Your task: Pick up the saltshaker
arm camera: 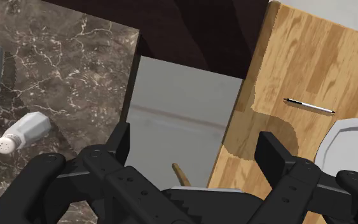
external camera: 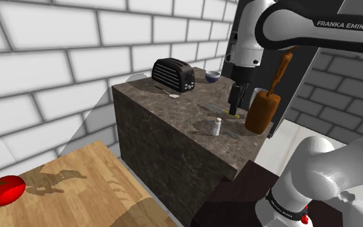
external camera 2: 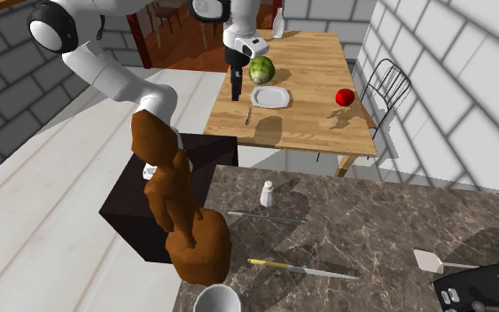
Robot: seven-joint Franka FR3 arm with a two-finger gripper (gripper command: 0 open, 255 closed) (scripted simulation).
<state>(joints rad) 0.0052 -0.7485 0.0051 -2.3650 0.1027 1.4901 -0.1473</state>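
Gripper (arm camera: 196, 145): both black fingers (arm camera: 121, 145) stand wide apart w/ nothing btwn them, so open and empty. Thru the gap I see grey floor (arm camera: 184, 118) and the edge of a dark marble counter (arm camera: 63, 57). Hand pts straight down and hangs over the floor gap between the counter and the wooden table.

Saltshaker (external camera: 217, 126): small, white, upright on the counter, close to the edge. It's off to the outside of one fingertip, apart from it, not touched. In shoulder view it sits just below and left of the gripper.

Nearby on the counter:
- long knife (external camera 2: 265, 215) lying flat, just beside the shaker
- yellow-handled tool (external camera 2: 296, 268), flat, a bit further along
- tall brown mill-shaped object (external camera 2: 205, 246), upright at the counter edge
- white cup (external camera 2: 216, 300) next to the brown object

Far end of the counter in shoulder view: black toaster (external camera: 173, 74), small bowl (external camera: 213, 76), spatula (external camera 2: 433, 261) lying near the toaster.

Across the floor gap, on a wooden table (external camera 2: 314, 62):
- white plate (external camera 2: 270, 96) w/ a green melon (external camera 2: 261, 69) touching or just behind it (can't tell which)
- red tomato (external camera 2: 346, 97), well apart from the plate
- thin pen-like item (arm camera: 308, 106) by the plate

Wire chair (external camera 2: 385, 89) at the table's side. Pale brick walls (external camera: 57, 58) behind.
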